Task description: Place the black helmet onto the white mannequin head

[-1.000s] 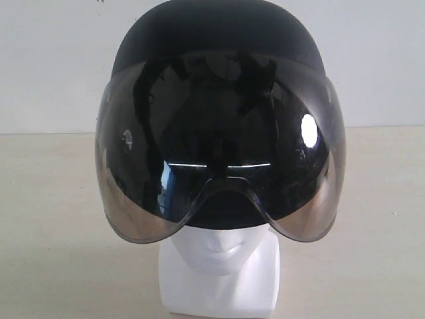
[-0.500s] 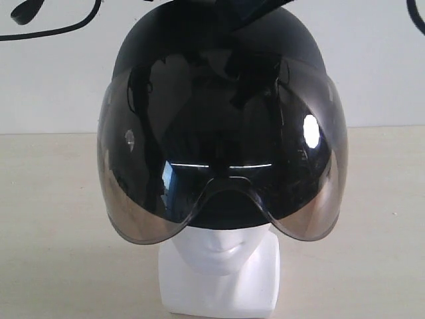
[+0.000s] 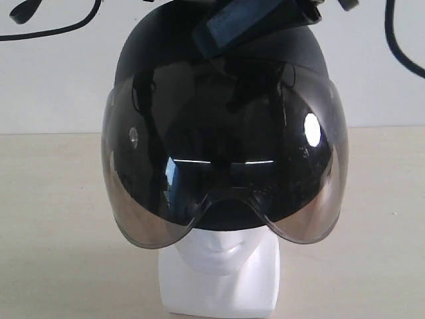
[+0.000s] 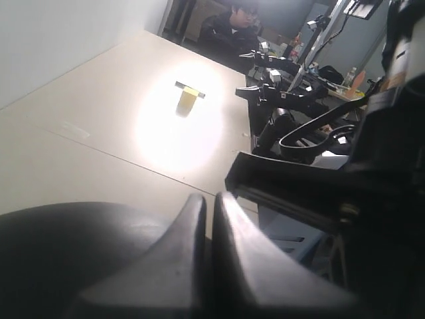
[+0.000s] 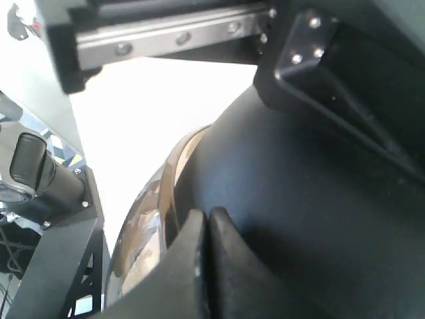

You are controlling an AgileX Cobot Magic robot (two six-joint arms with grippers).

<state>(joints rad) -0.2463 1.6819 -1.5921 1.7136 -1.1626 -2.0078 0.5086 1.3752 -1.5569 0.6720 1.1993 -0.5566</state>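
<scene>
black helmet sat on the white mannequin head, its smoky visor hanging over the face to just above the mouth. chin and blocky neck base showed below. head stood on a pale table. left gripper had fingers pressed together with nothing between, near the helmet shell. right gripper was likewise closed and empty, tips close to the shell beside the visor edge; contact unclear.

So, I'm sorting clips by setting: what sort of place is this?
Probably a robotics lab: other robot arms and a person past the table, and a helmet on a mannequin head.
</scene>
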